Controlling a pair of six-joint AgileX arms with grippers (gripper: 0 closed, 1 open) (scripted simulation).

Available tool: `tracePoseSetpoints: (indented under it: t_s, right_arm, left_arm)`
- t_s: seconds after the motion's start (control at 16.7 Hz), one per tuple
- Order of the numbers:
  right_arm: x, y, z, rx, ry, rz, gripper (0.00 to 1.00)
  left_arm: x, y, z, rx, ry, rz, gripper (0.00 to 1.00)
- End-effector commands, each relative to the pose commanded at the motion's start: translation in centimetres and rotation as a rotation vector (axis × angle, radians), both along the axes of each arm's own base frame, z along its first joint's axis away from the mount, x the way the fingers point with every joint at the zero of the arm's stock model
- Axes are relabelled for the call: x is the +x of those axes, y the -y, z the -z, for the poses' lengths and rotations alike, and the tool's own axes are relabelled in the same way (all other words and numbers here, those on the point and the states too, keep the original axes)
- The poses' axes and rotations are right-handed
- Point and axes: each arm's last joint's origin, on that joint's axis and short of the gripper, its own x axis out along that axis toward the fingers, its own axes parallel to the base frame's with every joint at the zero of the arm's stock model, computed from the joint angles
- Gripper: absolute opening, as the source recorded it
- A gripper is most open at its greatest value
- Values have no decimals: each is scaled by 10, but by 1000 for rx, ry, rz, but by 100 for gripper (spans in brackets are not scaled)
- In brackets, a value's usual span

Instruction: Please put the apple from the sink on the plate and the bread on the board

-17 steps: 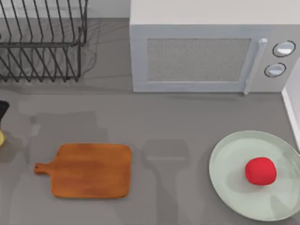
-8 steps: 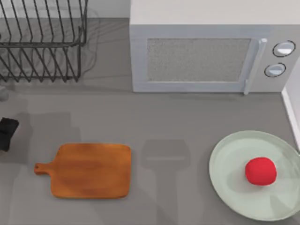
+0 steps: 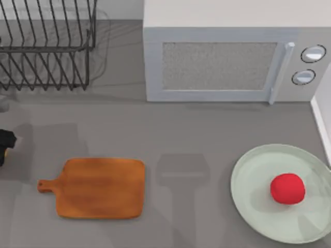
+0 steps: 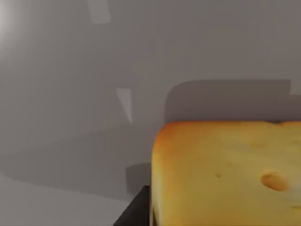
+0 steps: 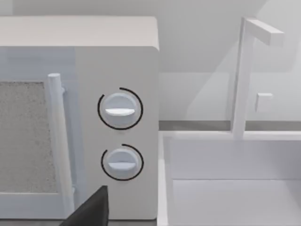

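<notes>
Red roundish apple (image 3: 287, 188) rests on the large pale mint-green plate (image 3: 253, 199) at the counter's (image 3: 196, 134) right; the orange-brown wooden board (image 3: 101, 187) lies bare at left. Left hand (image 3: 5, 145) sits at the left edge. Left wrist view: golden-brown toasted bread cube (image 4: 225, 174) up close; whether that hand clamps it I cannot tell. Right wrist view: white microwave (image 5: 117, 70), white sink (image 5: 230, 183).

Apple (image 3: 287, 188) plain bright red, on pale mint-green plate (image 3: 248, 178). Board (image 3: 101, 187) orange-brown wood with darker grain streaks. Bread (image 4: 225, 174) golden-brown, deeper orange at its edges, small dark holes on top. Table (image 3: 170, 129) flat grey. Microwave (image 3: 232, 57) white, speckled grey door panel, two white dials ringed black. Dish rack (image 3: 44, 44) black wire. Sink (image 5: 230, 181) white.
</notes>
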Motion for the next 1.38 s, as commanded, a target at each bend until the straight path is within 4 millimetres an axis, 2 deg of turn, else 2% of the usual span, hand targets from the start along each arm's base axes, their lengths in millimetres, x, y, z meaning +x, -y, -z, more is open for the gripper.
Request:
tracePoseSetpoints:
  t_s: [0.42,1.02,1.2,1.38]
  right_arm:
    - [0,0,0,0,0,0,100]
    - [0,0,0,0,0,0,100]
    - [0,0,0,0,0,0,100]
    - [0,0,0,0,0,0,100]
  left_arm:
    - [0,0,0,0,0,0,2]
    - [1,1,-2,0,4,2,0]
    - [5,-1,-22,1,10,-1,0]
    - [4,0,-56,-5,-16,3,0]
